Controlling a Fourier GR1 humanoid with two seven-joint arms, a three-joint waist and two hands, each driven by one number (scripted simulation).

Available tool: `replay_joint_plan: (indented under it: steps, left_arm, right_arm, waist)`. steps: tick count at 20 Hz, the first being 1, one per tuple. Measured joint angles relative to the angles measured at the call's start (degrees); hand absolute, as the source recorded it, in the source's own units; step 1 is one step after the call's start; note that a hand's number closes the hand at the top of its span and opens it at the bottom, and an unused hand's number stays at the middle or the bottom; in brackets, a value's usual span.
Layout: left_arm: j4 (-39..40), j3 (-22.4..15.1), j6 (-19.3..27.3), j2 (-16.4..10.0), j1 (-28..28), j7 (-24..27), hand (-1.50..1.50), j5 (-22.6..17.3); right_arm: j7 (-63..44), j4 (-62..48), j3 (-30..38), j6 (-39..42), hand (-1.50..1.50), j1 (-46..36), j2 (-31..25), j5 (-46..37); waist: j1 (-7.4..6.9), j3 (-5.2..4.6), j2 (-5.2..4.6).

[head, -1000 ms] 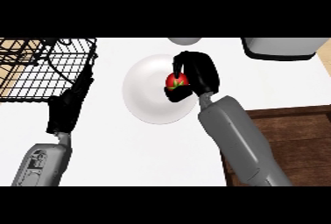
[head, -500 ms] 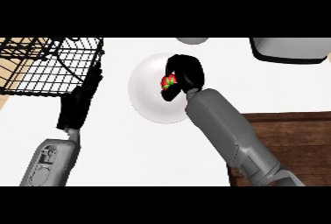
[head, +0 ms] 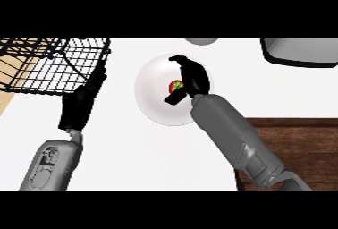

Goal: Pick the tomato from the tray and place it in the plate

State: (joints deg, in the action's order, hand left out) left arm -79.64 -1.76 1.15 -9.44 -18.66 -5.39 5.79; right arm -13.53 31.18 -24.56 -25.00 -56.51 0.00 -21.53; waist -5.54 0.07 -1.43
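Right hand (head: 193, 78) opened round tomato (head: 175, 85), over white plate (head: 150, 105), left hand (head: 80, 105) straight-fingered beside wire tray (head: 46, 67)

One camera alone is covering the scene, looking steeply down from the robot's head, close above the flat white worktop (head: 132, 152). It is facing forward, so both grey forearms (head: 231, 134) are entering from the lower edge and the black wire tray (head: 46, 62) is running off the upper left.
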Motion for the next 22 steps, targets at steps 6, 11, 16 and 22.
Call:
replay_joint_plan:
  steps: [6,11,16,22]
  left_arm:
    - [0.00,0.71,-0.37,-0.30,0.44,-0.31,0.00,-0.49]
    - [-1.67,1.85,0.02,-1.06,2.63,-0.65,0.00,-0.62]
    - [-1.72,2.95,0.42,-1.33,3.86,-0.57,0.00,-0.55]
    - [-2.84,3.45,0.00,-1.47,5.12,-0.37,0.00,-0.50]
  right_arm:
    - [7.91,3.11,3.38,-6.92,-1.50,2.09,0.00,10.27]
    - [13.16,4.30,9.71,-10.12,-1.50,3.45,-0.73,15.41]
    - [17.29,9.11,14.05,-9.00,-1.50,9.36,-4.12,18.48]
    - [20.18,15.47,17.57,-0.97,-1.50,16.97,-11.30,21.42]
  waist:
    - [0.99,0.02,0.32]
    - [3.22,-0.01,0.91]
    - [4.98,-0.04,1.34]
    - [5.59,-0.05,1.50]
